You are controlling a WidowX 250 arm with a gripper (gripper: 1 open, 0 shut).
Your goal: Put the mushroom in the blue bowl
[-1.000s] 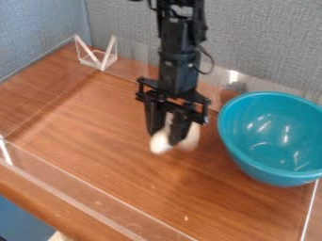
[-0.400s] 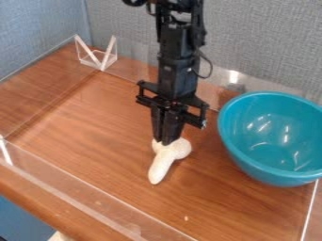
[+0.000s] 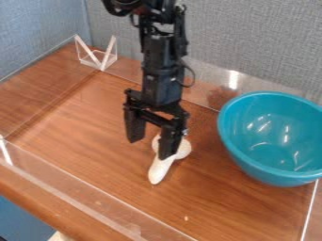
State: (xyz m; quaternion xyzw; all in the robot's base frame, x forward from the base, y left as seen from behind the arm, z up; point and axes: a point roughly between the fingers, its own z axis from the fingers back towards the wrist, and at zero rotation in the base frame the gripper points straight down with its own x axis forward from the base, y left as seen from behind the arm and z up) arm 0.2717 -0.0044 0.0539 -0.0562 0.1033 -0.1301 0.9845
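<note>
Where shut before, hand [image 3: 154, 142] (black) agape.

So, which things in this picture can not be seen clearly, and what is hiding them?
- Mushroom: camera view, its cap is partly hidden behind the gripper fingers; the rest of it and the cream stem show.
- Contact: whether the open fingers touch the mushroom cannot be told.
- Blue bowl: its right side is cut off by the picture edge.
- Arm: its top is cut off by the upper edge.
</note>
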